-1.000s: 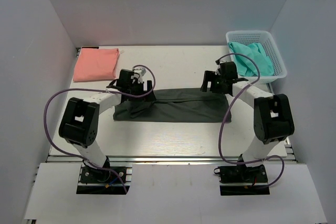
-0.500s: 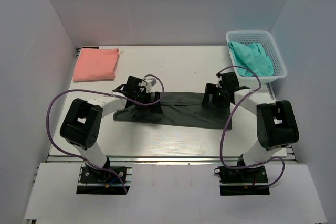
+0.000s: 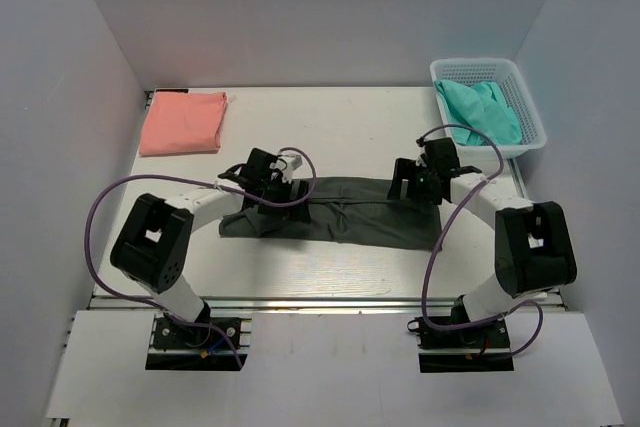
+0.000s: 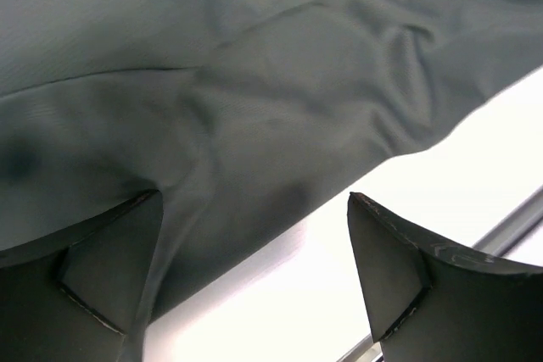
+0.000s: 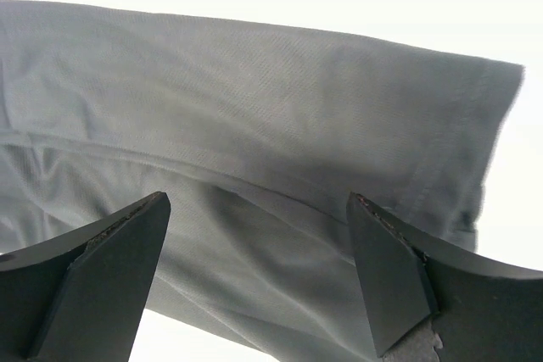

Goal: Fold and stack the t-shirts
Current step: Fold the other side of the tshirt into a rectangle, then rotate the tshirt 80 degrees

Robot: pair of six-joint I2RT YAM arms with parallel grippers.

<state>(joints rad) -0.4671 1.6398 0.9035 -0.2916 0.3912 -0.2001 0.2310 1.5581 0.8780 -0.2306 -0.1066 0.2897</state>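
Note:
A dark charcoal grey t-shirt (image 3: pixel 345 213) lies folded into a long strip across the middle of the table. My left gripper (image 3: pixel 268 185) is open and empty over its left end; in the left wrist view the shirt (image 4: pixel 254 99) fills the frame above the open gripper (image 4: pixel 254 281). My right gripper (image 3: pixel 418 185) is open and empty over the shirt's right end; the right wrist view shows the cloth (image 5: pixel 280 125) just beyond the open gripper (image 5: pixel 259 281). A folded salmon pink t-shirt (image 3: pixel 182 121) lies at the far left. Teal green t-shirts (image 3: pixel 482 110) sit in the basket.
A white lattice basket (image 3: pixel 531 112) stands at the far right corner. Purple cables loop beside both arms. White walls enclose the table on three sides. The table's near edge has a metal rail (image 3: pixel 320 299).
Both grippers have moved toward me, shifting the folded grey shirt slightly, and have let go of it. The shirt is still a strip of about the same width.

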